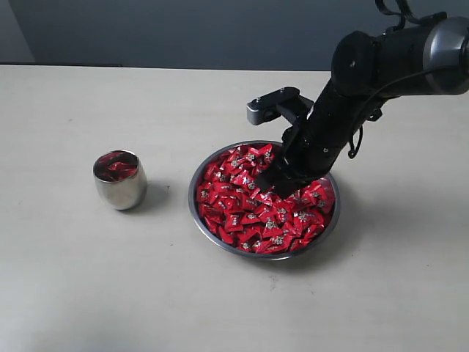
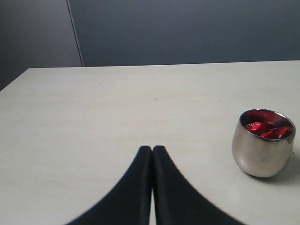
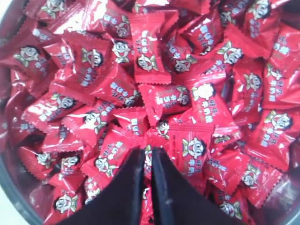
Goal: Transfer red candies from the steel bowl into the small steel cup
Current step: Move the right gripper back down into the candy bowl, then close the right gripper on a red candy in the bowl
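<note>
The steel bowl [image 1: 193, 207] sits right of centre, heaped with red candies [image 1: 245, 213]. My right gripper [image 1: 268, 183] reaches down into the heap. In the right wrist view its black fingers [image 3: 136, 187] stand nearly together with red candies showing through the narrow gap, the right gripper [image 3: 148, 151] buried among the wrappers. The small steel cup [image 1: 121, 187] stands upright left of the bowl and holds a few red candies [image 2: 265, 128]. My left gripper [image 2: 152, 149] is shut on nothing, high over the table, the cup [image 2: 260, 152] off to one side.
The pale table [image 1: 88, 279] spreads wide around both vessels. A dark wall [image 1: 183, 29] runs behind its far edge. The right arm's black body [image 1: 381, 66] slants over the bowl's back right. The bowl's grey wall [image 3: 11, 187] shows beside the candies.
</note>
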`<action>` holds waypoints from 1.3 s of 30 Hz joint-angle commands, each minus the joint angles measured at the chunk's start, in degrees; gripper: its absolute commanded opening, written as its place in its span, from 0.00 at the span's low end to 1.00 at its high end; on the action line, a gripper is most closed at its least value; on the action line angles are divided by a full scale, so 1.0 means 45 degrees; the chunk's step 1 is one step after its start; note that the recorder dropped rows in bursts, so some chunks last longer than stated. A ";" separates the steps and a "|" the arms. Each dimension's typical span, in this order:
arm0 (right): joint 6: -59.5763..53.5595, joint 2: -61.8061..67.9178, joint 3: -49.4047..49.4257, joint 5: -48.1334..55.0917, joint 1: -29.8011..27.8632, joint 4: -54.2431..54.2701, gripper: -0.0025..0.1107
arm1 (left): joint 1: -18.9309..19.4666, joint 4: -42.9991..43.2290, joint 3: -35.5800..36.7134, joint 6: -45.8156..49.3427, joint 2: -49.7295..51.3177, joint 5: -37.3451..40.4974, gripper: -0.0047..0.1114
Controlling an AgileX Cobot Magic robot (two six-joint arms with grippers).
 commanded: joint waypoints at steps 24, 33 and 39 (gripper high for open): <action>0.1991 0.0656 -0.0025 -0.0484 0.0006 -0.1634 0.42 | 0.0010 0.0015 0.0049 -0.0033 -0.0057 -0.0023 0.04; 0.1991 0.0662 -0.0025 -0.0890 0.0006 -0.1352 0.41 | 0.0010 0.0015 0.0049 -0.0033 -0.0057 -0.0023 0.04; 0.1991 0.0716 -0.0025 -0.0991 0.0006 -0.1352 0.41 | 0.0010 0.0015 0.0049 -0.0033 -0.0057 -0.0023 0.04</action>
